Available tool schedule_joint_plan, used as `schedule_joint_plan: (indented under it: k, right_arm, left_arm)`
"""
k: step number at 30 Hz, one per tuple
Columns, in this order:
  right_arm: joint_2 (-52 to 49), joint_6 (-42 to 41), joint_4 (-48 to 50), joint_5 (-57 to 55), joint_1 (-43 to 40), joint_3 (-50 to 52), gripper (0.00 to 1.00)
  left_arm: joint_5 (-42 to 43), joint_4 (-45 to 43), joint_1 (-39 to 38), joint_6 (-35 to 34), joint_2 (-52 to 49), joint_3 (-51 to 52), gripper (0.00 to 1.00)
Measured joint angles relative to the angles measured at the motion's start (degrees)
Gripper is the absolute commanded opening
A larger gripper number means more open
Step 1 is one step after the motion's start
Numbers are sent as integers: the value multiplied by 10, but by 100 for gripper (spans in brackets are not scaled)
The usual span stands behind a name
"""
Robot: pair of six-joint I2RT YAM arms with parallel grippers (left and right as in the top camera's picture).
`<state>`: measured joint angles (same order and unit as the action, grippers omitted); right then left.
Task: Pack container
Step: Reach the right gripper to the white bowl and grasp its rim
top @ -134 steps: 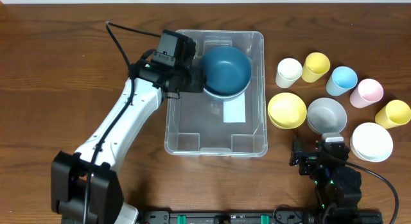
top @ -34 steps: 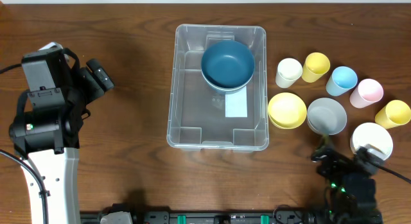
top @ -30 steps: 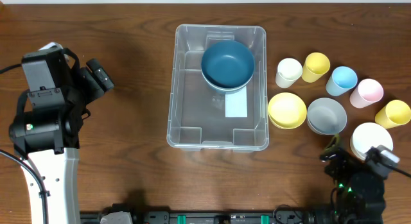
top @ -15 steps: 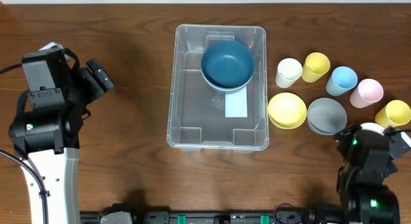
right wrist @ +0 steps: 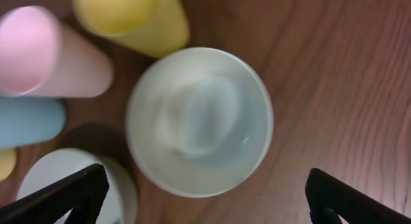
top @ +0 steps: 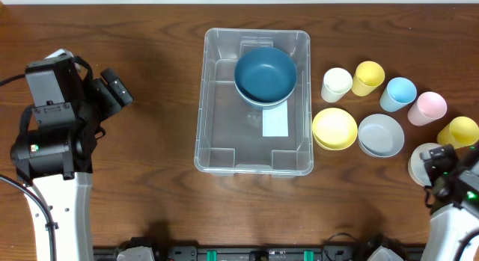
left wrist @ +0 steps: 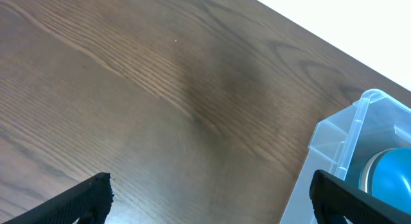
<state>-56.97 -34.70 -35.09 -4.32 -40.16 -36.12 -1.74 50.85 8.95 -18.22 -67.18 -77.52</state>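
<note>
At the middle of the counter (top: 150, 37) stands the container (top: 217, 126), upright and open. A dark blue bowl (top: 265, 75) sits in its end away from the robot, and a white label (top: 275, 123) shows on its base.

The left hand (left wrist: 212, 201) hangs well to the left of the container over bare wood, fingers spread wide and holding nothing.

To the right of the container lie a yellow bowl (top: 334, 129) and a grey bowl (top: 381, 135), touching each other. Behind them runs a row of cups: cream cup (top: 336, 84), yellow cup (top: 367, 78), blue cup (top: 397, 94), pink cup (top: 427, 108) and a second yellow one.

The right hand (right wrist: 205, 189) hovers over a white bowl (right wrist: 199, 121) at the right edge. Its fingers are apart, narrower than the bowl, and grip nothing.
</note>
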Motion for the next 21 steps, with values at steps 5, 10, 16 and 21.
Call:
schedule_joint_plan:
  k: [5, 10, 16, 21]
  right_arm:
    - [-57, 8, 25, 41, -52, 0, 96]
    - [-122, 10, 78, 56, -58, -1, 89]
    - [-215, 13, 103, 61, -58, -2, 73]
    - [-258, 13, 76, 57, -59, -3, 64]
  left_arm:
    - [0, 0, 0, 0, 0, 0, 98]
    - [0, 0, 0, 0, 0, 0, 98]
    - [0, 0, 0, 0, 0, 0, 98]
    - [0, 0, 0, 0, 0, 0, 98]
